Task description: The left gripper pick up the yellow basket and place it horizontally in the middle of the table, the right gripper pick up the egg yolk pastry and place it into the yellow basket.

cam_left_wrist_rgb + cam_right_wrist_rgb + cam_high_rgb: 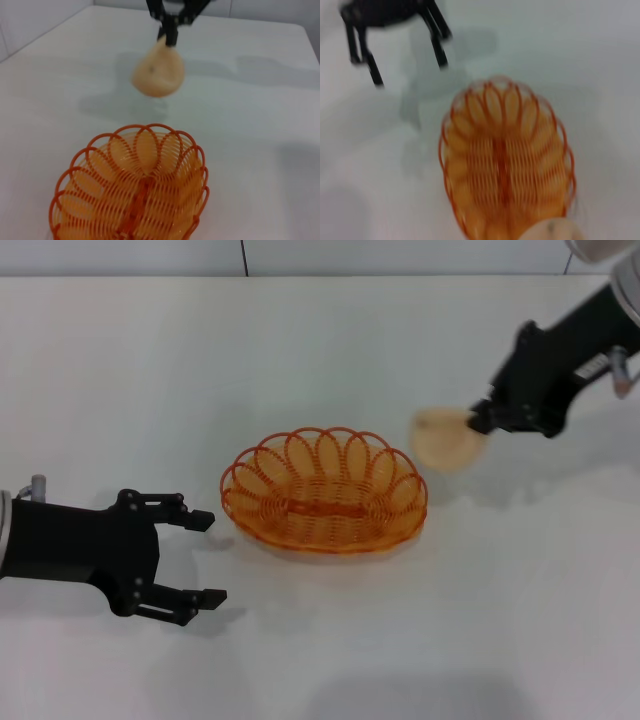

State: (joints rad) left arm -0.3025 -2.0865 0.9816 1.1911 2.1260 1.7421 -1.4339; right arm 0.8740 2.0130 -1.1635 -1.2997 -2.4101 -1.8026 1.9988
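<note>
The yellow basket (pixel 324 492) lies lengthwise across the middle of the white table (pixel 300 350), empty. It also shows in the left wrist view (pixel 131 187) and the right wrist view (pixel 506 157). My left gripper (pixel 207 558) is open and empty, just left of the basket, apart from it; it also shows in the right wrist view (pixel 405 70). My right gripper (pixel 480 421) is shut on the egg yolk pastry (pixel 448 438) and holds it in the air to the right of and behind the basket's right end. The pastry also shows in the left wrist view (pixel 158 71) and the right wrist view (pixel 551 230).
The table's far edge meets a pale wall (pixel 240 255) at the back. Bare white table surface lies all around the basket.
</note>
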